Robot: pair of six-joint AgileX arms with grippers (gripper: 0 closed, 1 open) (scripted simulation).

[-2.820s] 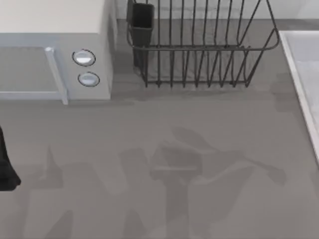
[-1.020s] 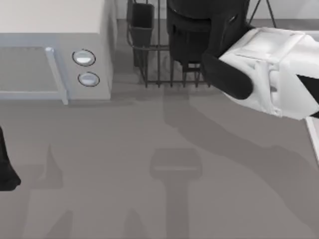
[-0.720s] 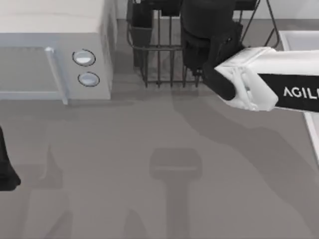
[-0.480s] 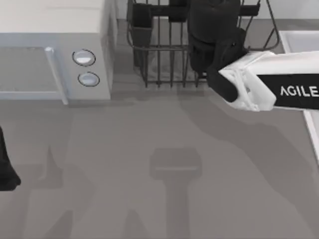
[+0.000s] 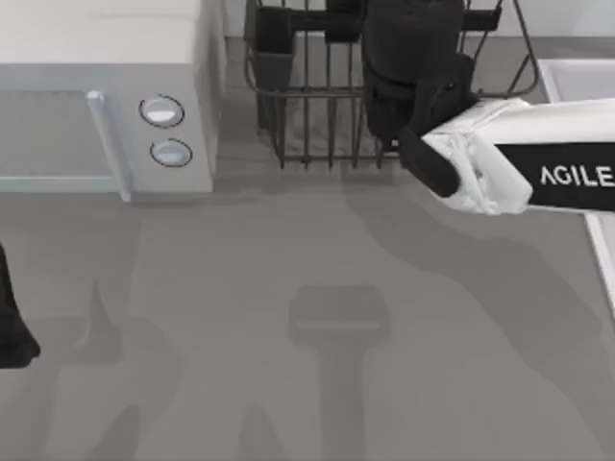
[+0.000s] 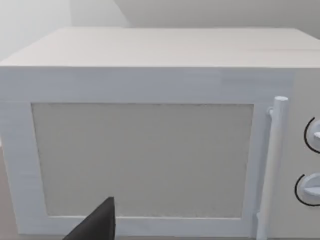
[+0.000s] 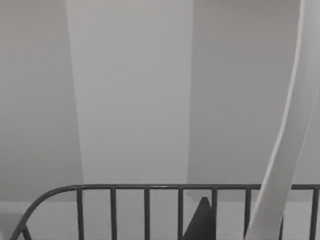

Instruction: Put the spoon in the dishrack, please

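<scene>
The dark wire dishrack (image 5: 307,94) stands at the back of the table, its utensil cup (image 5: 274,60) at the left corner. My right gripper (image 5: 413,43) hangs over the middle of the rack, black wrist pointing forward. In the right wrist view a long, pale, curved strip, seemingly the spoon (image 7: 282,150), rises beside a dark fingertip (image 7: 202,222) above the rack's rim (image 7: 150,188). It hangs in the air, held by the gripper. My left arm (image 5: 10,327) is parked at the table's left edge, facing the white box.
A white microwave-like box (image 5: 106,96) with two round knobs (image 5: 161,111) stands at the back left, filling the left wrist view (image 6: 150,150). A pale tray-like edge (image 5: 577,86) lies at the right. Bare grey table spreads in front.
My right arm swung in from the right and settled over the dishrack. In the last half second it has hardly moved. The left arm stayed still.
</scene>
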